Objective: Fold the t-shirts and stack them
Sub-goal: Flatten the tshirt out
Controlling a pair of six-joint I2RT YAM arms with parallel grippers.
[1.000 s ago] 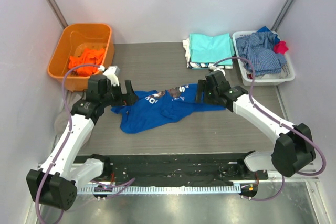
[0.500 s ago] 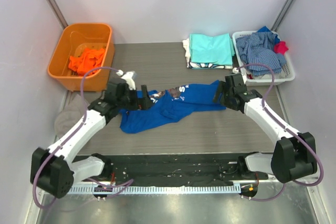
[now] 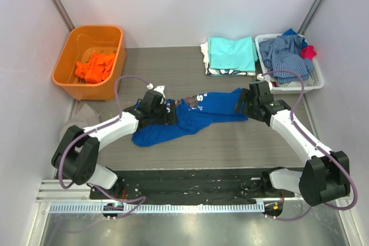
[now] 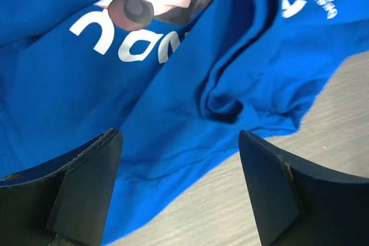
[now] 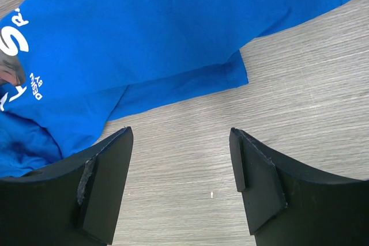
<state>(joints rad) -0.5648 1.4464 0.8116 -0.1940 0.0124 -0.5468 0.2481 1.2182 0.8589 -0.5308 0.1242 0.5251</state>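
Left gripper [image 4: 179,142] stands wide open and holds nothing, low over the crumpled blue shirt [image 3: 190,116]; whether its fingers touch the cloth is hard to tell. Its arm lies stretched low across the table [image 3: 173,73] from the left. Right gripper [image 5: 179,136] is also open and empty, over bare table just beside the shirt's right end, arm bent at the elbow. The left wrist view shows white lettering by a deep fold; from the top it is only a smudge
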